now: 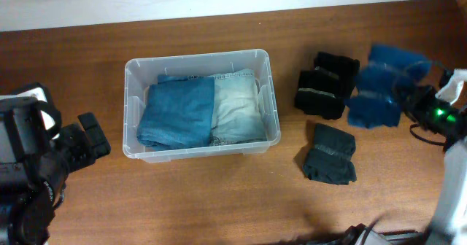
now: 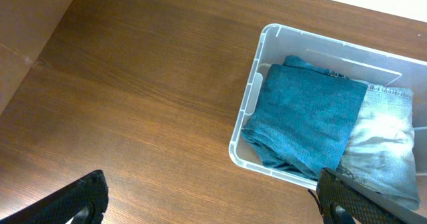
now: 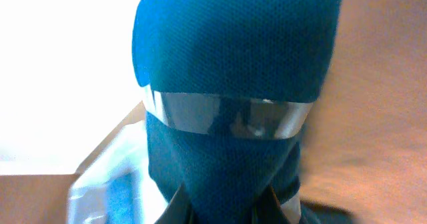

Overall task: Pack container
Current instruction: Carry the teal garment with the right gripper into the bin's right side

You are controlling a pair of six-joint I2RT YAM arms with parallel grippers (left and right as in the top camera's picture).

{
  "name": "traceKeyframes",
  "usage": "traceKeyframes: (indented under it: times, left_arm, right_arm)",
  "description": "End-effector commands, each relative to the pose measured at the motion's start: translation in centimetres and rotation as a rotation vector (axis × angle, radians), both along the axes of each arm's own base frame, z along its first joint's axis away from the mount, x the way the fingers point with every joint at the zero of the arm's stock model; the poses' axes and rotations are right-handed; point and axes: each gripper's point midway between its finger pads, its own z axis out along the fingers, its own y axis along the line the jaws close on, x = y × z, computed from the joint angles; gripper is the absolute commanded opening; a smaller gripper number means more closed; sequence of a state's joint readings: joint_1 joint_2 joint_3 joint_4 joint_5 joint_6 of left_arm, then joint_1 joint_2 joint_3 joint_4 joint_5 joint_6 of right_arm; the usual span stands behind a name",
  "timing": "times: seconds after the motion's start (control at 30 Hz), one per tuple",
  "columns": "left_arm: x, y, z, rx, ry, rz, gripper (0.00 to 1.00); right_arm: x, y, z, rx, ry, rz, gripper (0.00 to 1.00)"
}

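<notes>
The clear plastic container (image 1: 197,57) stands at the table's middle and holds a folded dark blue denim piece (image 1: 177,114) on the left and a folded light blue denim piece (image 1: 237,110) on the right. It also shows in the left wrist view (image 2: 267,34). My right gripper (image 1: 410,100) is shut on a blue fabric bundle (image 1: 379,84) with a clear band round it (image 3: 233,57), held to the right of the container. My left gripper (image 1: 91,137) is open and empty over bare table left of the container, its fingers wide apart (image 2: 213,211).
A black fabric bundle (image 1: 326,83) lies right of the container, just left of the held blue bundle. A second black bundle (image 1: 330,154) lies nearer the front. A white wall runs along the table's far edge.
</notes>
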State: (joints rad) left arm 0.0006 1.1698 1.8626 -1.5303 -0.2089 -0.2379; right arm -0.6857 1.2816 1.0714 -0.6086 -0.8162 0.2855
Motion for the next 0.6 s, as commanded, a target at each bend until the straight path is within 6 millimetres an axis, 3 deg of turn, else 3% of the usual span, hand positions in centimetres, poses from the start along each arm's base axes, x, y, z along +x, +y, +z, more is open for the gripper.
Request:
traceKeyframes:
  times: [0.0, 0.13, 0.27, 0.4, 0.57]
  left_arm:
    - [0.0, 0.0, 0.1, 0.002, -0.002, -0.004, 1.00]
    - [0.0, 0.0, 0.1, 0.002, -0.002, -0.004, 1.00]
    - [0.0, 0.0, 0.1, 0.003, -0.002, -0.003, 1.00]
    - [0.0, 0.0, 0.1, 0.003, -0.002, -0.003, 1.00]
    - [0.0, 0.0, 0.1, 0.002, -0.002, -0.004, 1.00]
  right_arm:
    - [-1.3, 8.3, 6.8, 0.012, -0.196, 0.237, 0.05]
    - [-2.1, 14.6, 9.0, -0.024, -0.279, 0.428, 0.06]
    - [-1.7, 21.2, 9.2, -0.035, -0.327, 0.627, 0.05]
    - [0.1, 24.8, 8.0, -0.030, -0.312, 0.685, 0.05]
    - [3.6, 28.3, 4.9, 0.036, -0.230, 0.670, 0.05]
